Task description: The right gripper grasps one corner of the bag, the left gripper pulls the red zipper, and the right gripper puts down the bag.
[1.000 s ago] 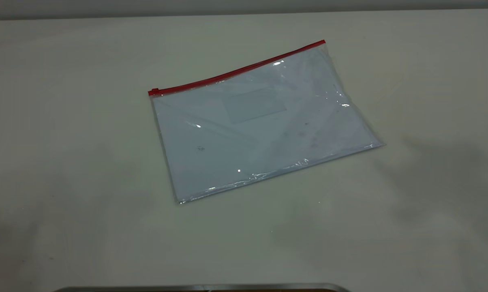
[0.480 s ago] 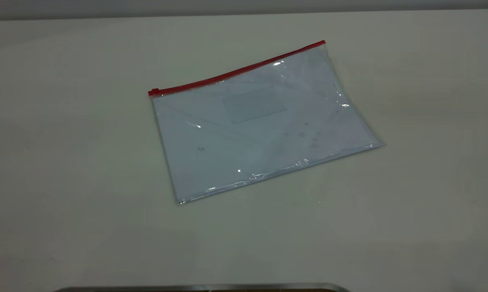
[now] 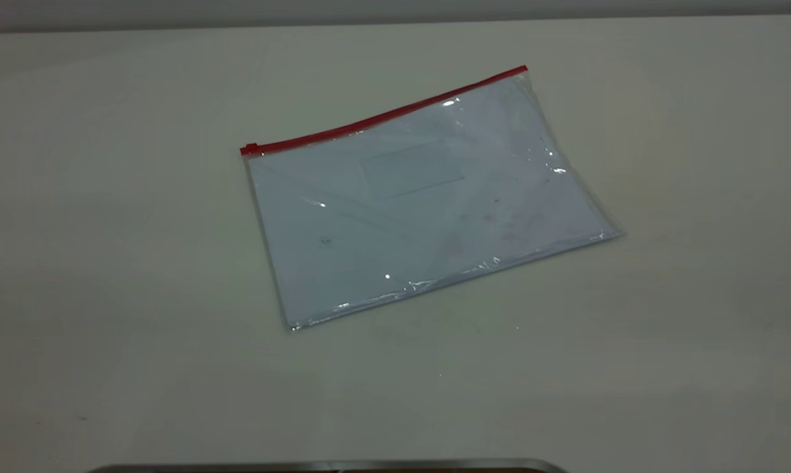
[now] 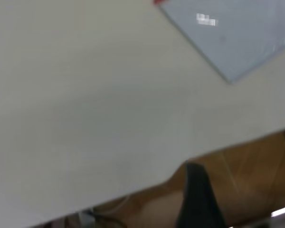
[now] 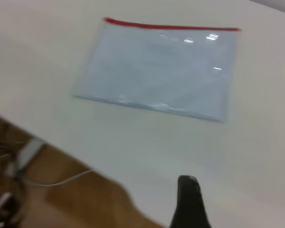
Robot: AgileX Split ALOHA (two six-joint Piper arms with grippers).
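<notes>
The bag [image 3: 422, 197], a clear bluish pouch with a faint label patch, lies flat and skewed in the middle of the table. The red zipper [image 3: 382, 118] runs along its far long edge, with the slider tab [image 3: 251, 148] at the left end. No gripper shows in the exterior view. In the left wrist view a dark part of my left gripper [image 4: 197, 199] hangs past the table edge, far from the bag [image 4: 232, 33]. In the right wrist view my right gripper [image 5: 189, 202] is over the table near its edge, well short of the bag [image 5: 161, 66] and the red zipper [image 5: 171, 26].
The pale table [image 3: 106, 263] surrounds the bag on all sides. A metal rim [image 3: 330, 465] lies along the front edge. Wooden floor [image 4: 247, 171] shows beyond the table edge, and cables with a power strip [image 5: 23, 154] lie on the floor.
The bag has not moved. Faint shadows that lay over the table's right and front side a second ago have faded.
</notes>
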